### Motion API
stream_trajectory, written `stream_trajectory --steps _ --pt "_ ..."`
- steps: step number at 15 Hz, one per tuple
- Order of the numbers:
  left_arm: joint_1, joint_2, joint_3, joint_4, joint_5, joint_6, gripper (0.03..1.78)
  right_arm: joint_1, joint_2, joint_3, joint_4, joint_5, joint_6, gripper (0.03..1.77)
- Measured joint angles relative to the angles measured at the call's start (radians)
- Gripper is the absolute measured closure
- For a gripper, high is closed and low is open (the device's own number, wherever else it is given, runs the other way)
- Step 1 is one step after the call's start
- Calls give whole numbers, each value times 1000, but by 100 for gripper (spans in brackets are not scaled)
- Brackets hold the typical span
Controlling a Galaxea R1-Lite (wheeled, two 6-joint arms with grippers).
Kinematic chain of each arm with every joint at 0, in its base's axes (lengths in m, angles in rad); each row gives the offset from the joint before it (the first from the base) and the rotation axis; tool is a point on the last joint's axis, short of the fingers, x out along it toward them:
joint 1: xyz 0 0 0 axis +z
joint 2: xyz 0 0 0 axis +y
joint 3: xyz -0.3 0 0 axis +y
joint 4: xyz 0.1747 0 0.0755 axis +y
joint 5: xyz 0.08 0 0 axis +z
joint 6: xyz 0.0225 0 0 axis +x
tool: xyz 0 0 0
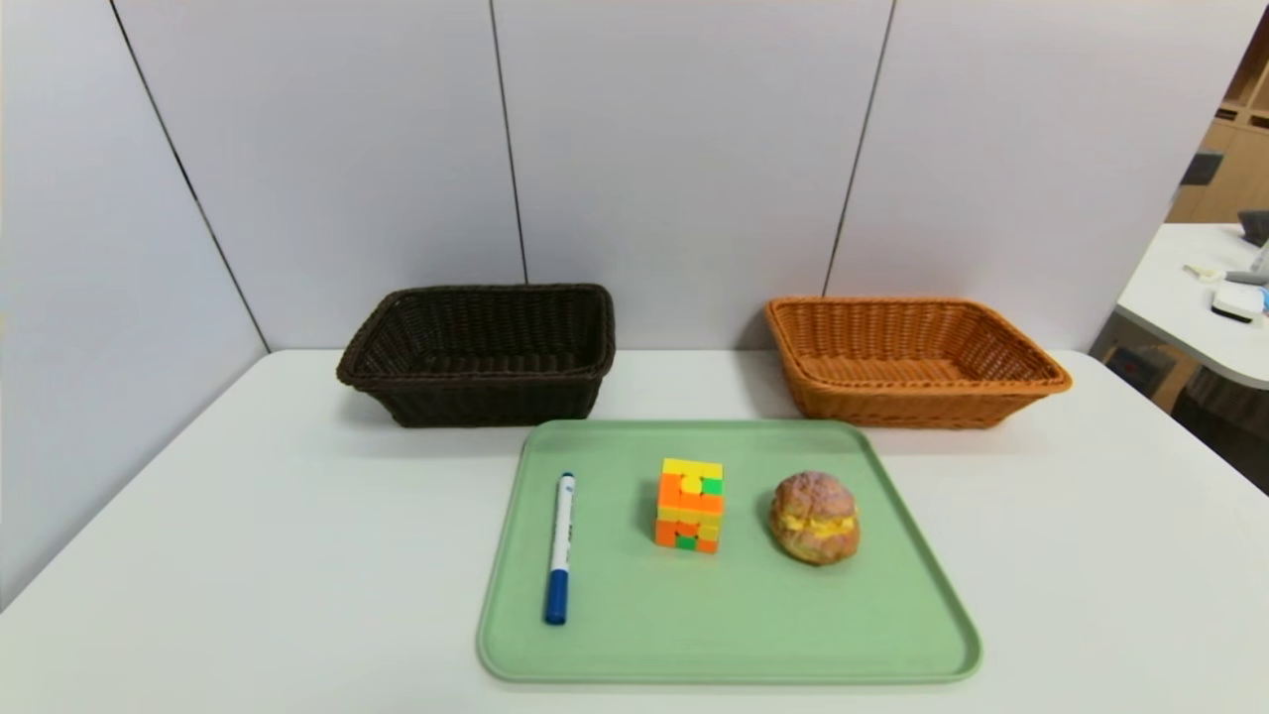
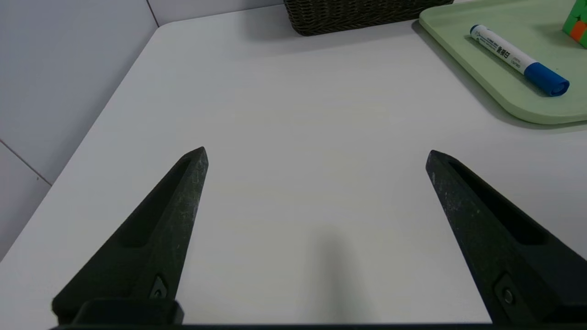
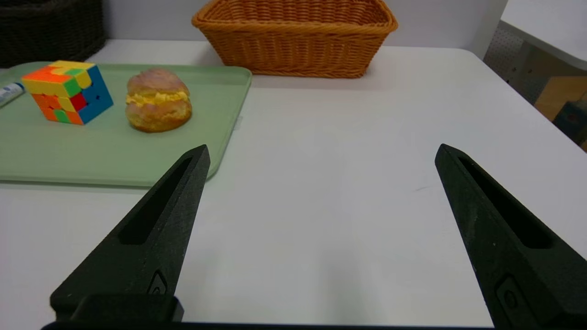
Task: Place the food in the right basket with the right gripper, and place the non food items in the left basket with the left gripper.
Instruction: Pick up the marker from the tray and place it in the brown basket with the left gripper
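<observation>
The head view is bright, and the smooth white worktop [image 1: 297, 555] looks pale, almost without texture. In the left wrist view the light is more dim and grey. There, a soft shadow lies beside the pale green rectangular tray [image 2: 504, 98]. In both wrist views, one faint, blurred dark smear shows on the worktop, low in the picture.

A white tabletop [image 1: 297, 555] carries three things directly. At its far left stands a dark brown wicker basket [image 1: 496, 397]; at its far right, an orange-brown wicker basket [image 1: 912, 405], well apart from the first. Nearer, between the table's left and right sides, a light green rounded-corner tray [image 1: 734, 635] lies flat, its far edge near both baskets.
</observation>
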Motion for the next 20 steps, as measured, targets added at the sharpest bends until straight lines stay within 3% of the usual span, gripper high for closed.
stream_trajectory --steps 5,9,13,16,20 --pt "-2 154 -140 44 -9 -4 12 11 153 -204 164 40 2 10" --pt "-5 396 -332 104 -13 -18 12 27 391 -365 228 47 1 10" --pt "-6 671 -520 171 -15 -21 12 32 631 -559 370 52 -4 10" --pt "-9 855 -629 189 -21 -22 12 33 786 -675 466 62 -32 10" --pt "-106 1021 -720 226 -24 -27 12 41 997 -799 514 123 -115 10"
